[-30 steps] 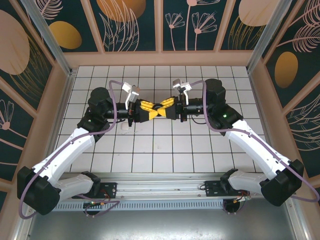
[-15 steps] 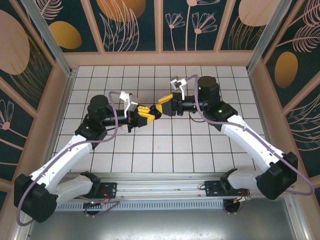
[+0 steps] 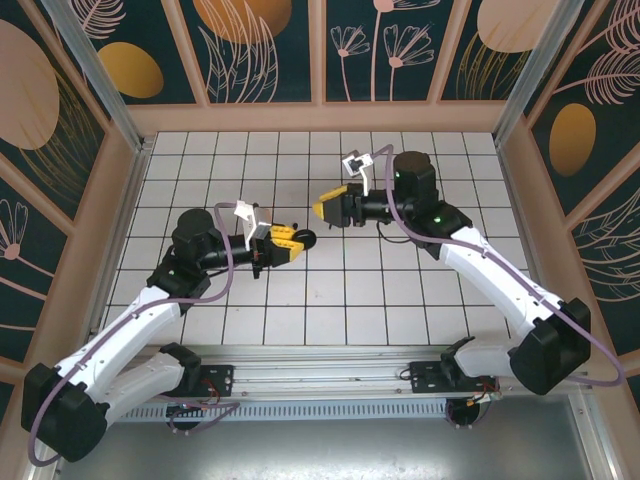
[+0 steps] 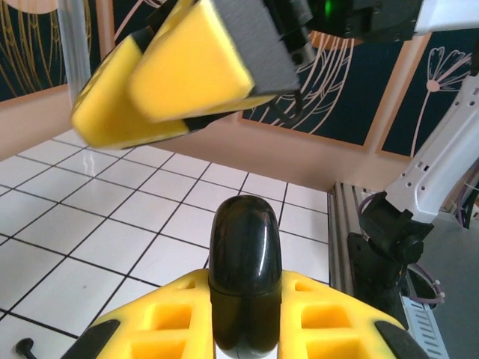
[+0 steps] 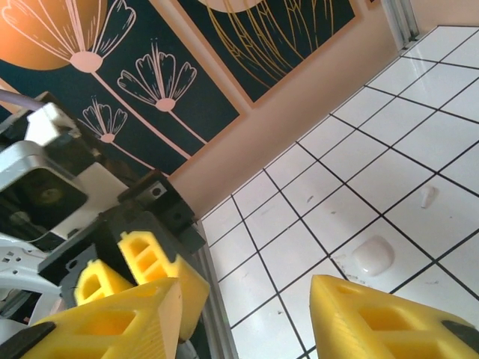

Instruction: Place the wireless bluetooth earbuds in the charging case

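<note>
My left gripper [image 3: 296, 241] is shut on the charging case [image 3: 306, 238], a glossy black rounded puck held edge-on above the tiles. In the left wrist view the case [image 4: 245, 262] stands up between my yellow fingers [image 4: 329, 314], its seam closed. My right gripper [image 3: 322, 208] hovers just beyond and to the right of it, open, with nothing between its fingers [image 5: 382, 321]. A tiny black piece with a short stem [image 4: 25, 347], apparently one of the earbuds, lies on a tile at the lower left of the left wrist view.
A small white rounded object [image 5: 373, 256] and a white fleck [image 5: 426, 196] lie on the tiled floor [image 3: 330, 290]. Wooden walls [image 3: 320, 118] with patterned panels close in the back and both sides. A metal rail [image 3: 320, 385] runs along the near edge.
The two grippers met at the centre; the right one has opened and stayed near the centre. The left one has pulled back toward the near left with the case.
</note>
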